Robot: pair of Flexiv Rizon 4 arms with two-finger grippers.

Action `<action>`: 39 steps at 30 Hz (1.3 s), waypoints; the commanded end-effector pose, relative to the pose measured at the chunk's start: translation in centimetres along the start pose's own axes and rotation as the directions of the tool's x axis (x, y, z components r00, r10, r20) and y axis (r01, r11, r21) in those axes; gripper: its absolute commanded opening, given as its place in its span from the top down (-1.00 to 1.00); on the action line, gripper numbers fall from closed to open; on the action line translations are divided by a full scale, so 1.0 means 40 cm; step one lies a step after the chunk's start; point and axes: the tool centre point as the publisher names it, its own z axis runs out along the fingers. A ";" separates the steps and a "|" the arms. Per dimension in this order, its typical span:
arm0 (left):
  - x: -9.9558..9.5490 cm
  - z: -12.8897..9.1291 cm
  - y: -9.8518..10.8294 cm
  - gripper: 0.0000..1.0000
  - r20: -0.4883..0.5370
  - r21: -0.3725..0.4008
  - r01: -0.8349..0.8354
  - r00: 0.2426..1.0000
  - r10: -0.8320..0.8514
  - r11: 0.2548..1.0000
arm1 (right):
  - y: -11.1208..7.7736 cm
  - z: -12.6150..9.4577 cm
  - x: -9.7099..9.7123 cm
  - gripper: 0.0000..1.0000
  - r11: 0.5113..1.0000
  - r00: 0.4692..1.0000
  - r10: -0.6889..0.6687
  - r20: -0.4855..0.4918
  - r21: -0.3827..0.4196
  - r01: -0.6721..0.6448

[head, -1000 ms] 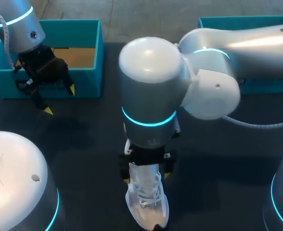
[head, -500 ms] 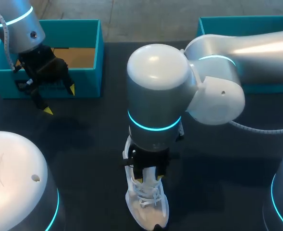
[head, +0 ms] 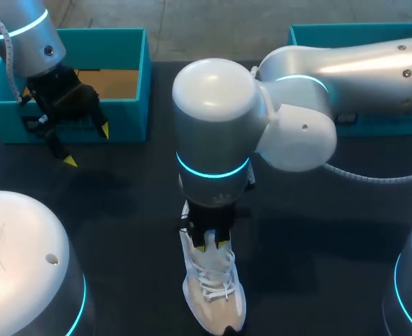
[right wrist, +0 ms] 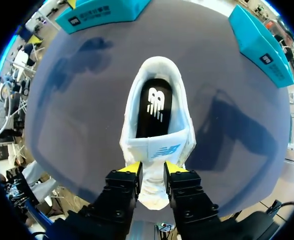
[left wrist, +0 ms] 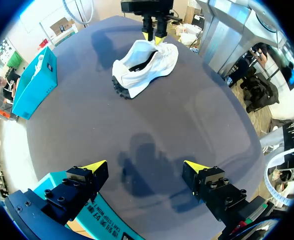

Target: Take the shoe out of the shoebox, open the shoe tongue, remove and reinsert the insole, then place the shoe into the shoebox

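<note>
The shoe tongue (right wrist: 159, 150) is clamped by the right gripper (right wrist: 152, 169), and the shoe (head: 212, 294) is laid on the table (head: 122, 210), well apart from the shoebox (head: 132, 91), beside which the left gripper (left wrist: 144, 172) is held spread. Unboxing is judged done; with the insole (right wrist: 154, 107) seated inside, its removal, reinsertion and the reboxing are left.

Mostly white shoe (head: 216, 294), laces white too, on a dark grey table (head: 122, 210). Inside it, the insole (right wrist: 154, 107) is black with a white mark. Shoebox (head: 129, 119) bright teal, plain brown within. Left gripper (head: 87, 145) and right gripper (head: 211, 245): black bodies, yellow tips. Right arm (head: 219, 105) silver-white, ringed with a glowing cyan band
</note>
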 end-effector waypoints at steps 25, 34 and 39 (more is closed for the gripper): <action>0.002 0.000 -0.001 -1.00 0.000 -0.003 0.000 1.000 0.000 1.000 | 0.038 0.081 0.012 0.48 0.999 0.999 0.041 -0.014 0.006 -0.041; 0.002 0.000 -0.001 -1.00 0.000 -0.003 0.000 1.000 0.000 1.000 | 0.017 0.027 0.023 0.51 0.998 0.997 0.059 0.041 -0.034 -0.057; 0.002 0.000 -0.001 -1.00 0.000 -0.003 0.000 1.000 0.000 1.000 | 0.023 0.072 0.026 0.51 0.998 0.998 0.058 0.005 -0.020 -0.057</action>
